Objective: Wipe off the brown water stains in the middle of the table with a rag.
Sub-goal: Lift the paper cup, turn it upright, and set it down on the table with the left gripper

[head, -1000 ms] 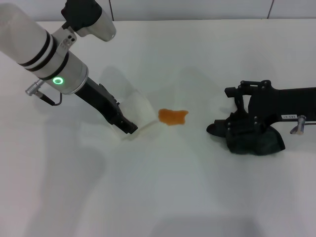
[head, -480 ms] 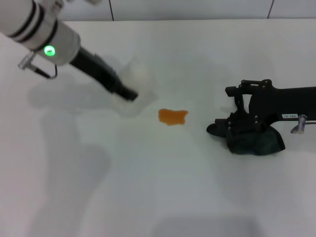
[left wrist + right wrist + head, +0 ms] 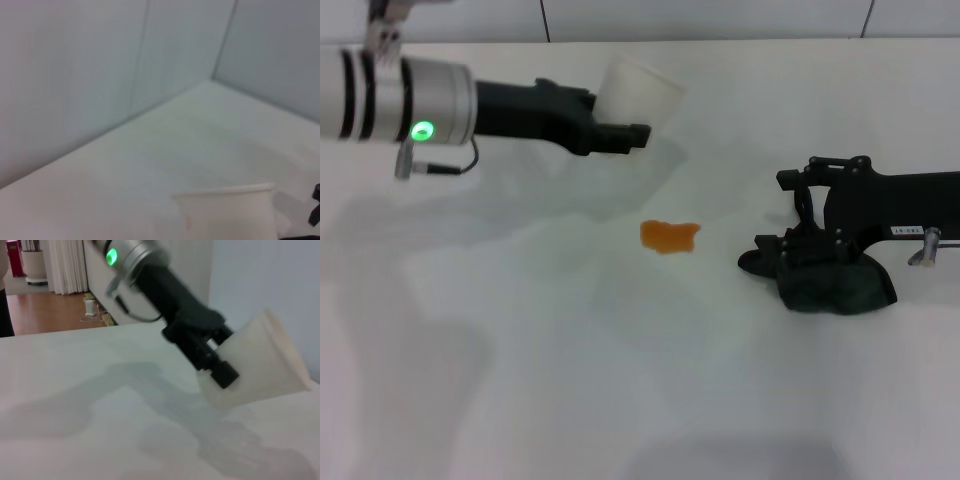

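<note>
The left gripper (image 3: 620,133) was up over the far left part of the table (image 3: 620,400), its fingers clamped on a white paper cup (image 3: 638,92). The cup hung off the surface, tipped on its side, and its shadow fell on the white top beneath it. From the right wrist view the same cup (image 3: 255,362) showed tilted, with the black fingers (image 3: 220,371) pinching its wall near the base. From the left wrist view only the cup's rim (image 3: 225,192) and upper wall showed, against the bare tabletop and the pale walls behind.

The brown stain (image 3: 669,235) lay about in the middle of the table, a small orange-brown blotch with a ragged outline, nothing touching it.

Toward the right edge, the right gripper (image 3: 798,255) was held above the table, its fingers open over the dark rag (image 3: 840,288), which sat bunched on the surface beneath it. Rag and gripper were well apart from the stain, to its right.
</note>
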Robot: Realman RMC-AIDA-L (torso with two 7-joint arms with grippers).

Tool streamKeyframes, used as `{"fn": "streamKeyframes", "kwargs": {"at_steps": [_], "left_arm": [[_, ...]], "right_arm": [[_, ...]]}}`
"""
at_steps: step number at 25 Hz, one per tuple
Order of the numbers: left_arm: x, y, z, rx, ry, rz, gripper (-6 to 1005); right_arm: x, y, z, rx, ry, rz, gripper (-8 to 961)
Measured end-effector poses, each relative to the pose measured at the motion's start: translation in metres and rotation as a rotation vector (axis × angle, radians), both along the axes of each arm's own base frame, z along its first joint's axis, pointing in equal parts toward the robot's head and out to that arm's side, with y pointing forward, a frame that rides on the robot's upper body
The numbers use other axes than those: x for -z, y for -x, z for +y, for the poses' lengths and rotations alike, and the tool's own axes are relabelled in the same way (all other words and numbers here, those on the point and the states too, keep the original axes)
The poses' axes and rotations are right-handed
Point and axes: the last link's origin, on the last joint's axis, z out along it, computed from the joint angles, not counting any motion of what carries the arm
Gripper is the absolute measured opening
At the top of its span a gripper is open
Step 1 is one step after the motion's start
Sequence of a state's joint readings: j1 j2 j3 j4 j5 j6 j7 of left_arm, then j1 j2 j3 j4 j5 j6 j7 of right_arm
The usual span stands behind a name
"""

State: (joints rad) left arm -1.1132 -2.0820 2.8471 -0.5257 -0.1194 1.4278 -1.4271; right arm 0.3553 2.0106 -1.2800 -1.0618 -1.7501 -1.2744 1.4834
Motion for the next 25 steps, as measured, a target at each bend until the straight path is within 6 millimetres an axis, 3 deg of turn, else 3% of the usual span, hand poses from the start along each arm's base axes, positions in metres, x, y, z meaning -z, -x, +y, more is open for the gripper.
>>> {"fn": "streamKeyframes", "kwargs": {"at_steps": [5, 11, 25], "left_arm": [[0.002, 0.043, -0.023, -0.016, -0.095, -0.081, 620], [0.000, 0.075, -0.045, 0.012, -0.232, -0.136, 619], [0.017, 0.111, -0.075, 0.026, -0.389, -0.115, 620]], "right_arm": [[0.000, 0.002, 0.002, -0.004, -0.002, 0.000, 870], [0.001, 0.003, 0.002, -0.008, 0.000, -0.002, 870], [0.001, 0.003, 0.002, -0.008, -0.002, -0.002, 869]]}}
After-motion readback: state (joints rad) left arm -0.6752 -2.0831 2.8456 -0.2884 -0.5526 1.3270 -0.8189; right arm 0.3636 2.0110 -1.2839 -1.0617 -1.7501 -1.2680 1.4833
